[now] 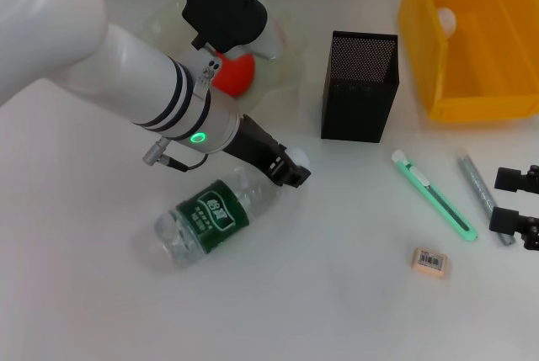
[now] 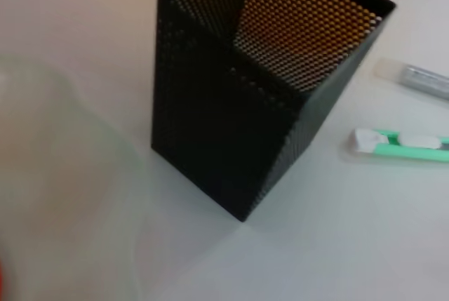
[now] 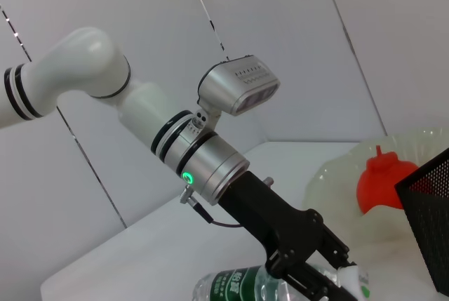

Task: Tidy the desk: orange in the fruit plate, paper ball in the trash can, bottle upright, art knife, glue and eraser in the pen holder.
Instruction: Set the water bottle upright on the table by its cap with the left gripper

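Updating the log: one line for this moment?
left claw at capped end of lying clear plastic bottle | right claw idle, desk edge | red-orange orange in pale-green plate

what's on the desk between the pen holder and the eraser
The art knife lies between the pen holder and the eraser, seen in the head view.

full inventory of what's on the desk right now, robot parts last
bottle: 1, clear with green label, lying on its side, desk centre-left
orange: 1, red-orange, in the fruit plate
fruit plate: 1, pale green, far left
pen holder: 1, black mesh, upright, centre back
trash can: 1, yellow, far right
art knife: 1, mint-green, lying right of centre
glue: 1, grey, beside the knife
eraser: 1, beige, near right
left pincer: at the bottle's cap end
right pincer: open, right edge, by the glue
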### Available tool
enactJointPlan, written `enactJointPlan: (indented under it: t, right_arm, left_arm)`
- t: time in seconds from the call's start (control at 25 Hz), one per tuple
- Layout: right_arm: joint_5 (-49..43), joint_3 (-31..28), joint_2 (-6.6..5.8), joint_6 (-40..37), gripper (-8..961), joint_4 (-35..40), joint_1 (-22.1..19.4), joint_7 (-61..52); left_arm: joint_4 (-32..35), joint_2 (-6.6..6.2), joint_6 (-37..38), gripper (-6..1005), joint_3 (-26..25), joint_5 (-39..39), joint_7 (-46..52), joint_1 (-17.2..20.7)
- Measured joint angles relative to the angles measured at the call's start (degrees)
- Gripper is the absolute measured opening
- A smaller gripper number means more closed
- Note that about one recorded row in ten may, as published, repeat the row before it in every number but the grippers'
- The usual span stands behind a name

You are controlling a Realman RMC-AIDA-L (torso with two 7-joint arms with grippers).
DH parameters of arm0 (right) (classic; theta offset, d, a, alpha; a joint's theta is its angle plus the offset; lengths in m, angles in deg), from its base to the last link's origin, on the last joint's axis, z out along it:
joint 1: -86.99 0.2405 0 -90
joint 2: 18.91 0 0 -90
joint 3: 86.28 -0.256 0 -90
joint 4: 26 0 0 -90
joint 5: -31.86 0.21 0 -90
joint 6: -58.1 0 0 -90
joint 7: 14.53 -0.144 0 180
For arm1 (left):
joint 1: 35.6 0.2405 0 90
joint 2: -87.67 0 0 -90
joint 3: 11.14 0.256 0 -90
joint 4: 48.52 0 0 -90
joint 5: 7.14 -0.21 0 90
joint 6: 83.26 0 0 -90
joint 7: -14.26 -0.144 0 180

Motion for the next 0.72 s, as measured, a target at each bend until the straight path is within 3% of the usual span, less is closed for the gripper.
enactJointPlan:
  t: [0.12, 0.16, 0.2, 0.32, 0.36, 0.4, 0.52, 0.6, 0.72]
  right_arm:
    - [0.07, 0.0, 0.04, 0.04, 754, -0.2, -0.01, -0.01]
    - [0.41, 0.01, 0.06, 0.07, 754, -0.38, 0.0, -0.02]
    - [0.41, 0.01, 0.06, 0.07, 754, -0.38, 0.0, -0.02]
    - [1.13, 0.01, 0.17, 0.09, 754, -0.71, 0.01, -0.01]
    - [1.37, -0.01, 0.27, 0.15, 754, -1.23, 0.11, -0.01]
    - [1.37, -0.01, 0.27, 0.15, 753, -1.23, 0.11, -0.01]
    - [1.4, 0.0, 0.61, 0.19, 753, -1.92, 0.54, -0.01]
    - [1.51, 0.0, 0.99, 0.14, 753, -2.02, 0.88, -0.01]
    - [2.14, 0.0, 1.66, 0.1, 752, -2.1, 1.35, -0.02]
  left_arm:
    - [4.83, -0.15, 2.22, 434, 0.0, 0.02, -0.21, 2.43]
    - [10.96, -0.28, 4.16, 435, -0.12, 0.01, -0.75, 5.57]
    - [10.96, -0.28, 4.16, 436, -0.12, 0.01, -0.75, 5.57]
    - [22.55, -0.38, 6.1, 438, -0.84, 0.15, -1.65, 12.49]
    - [28.52, -0.47, 6.33, 439, -1.77, 0.61, -2.93, 16.78]
    - [28.52, -0.47, 6.33, 440, -1.77, 0.61, -2.93, 16.78]
    - [33.51, -0.57, 6.69, 443, -4.62, 3.99, -6.6, 22.41]
    - [34.13, -0.58, 7.02, 444, -5.71, 5.48, -7.82, 23.77]
    - [33.88, -0.65, 9.64, 447, -11.75, 15.57, -17.2, 28.57]
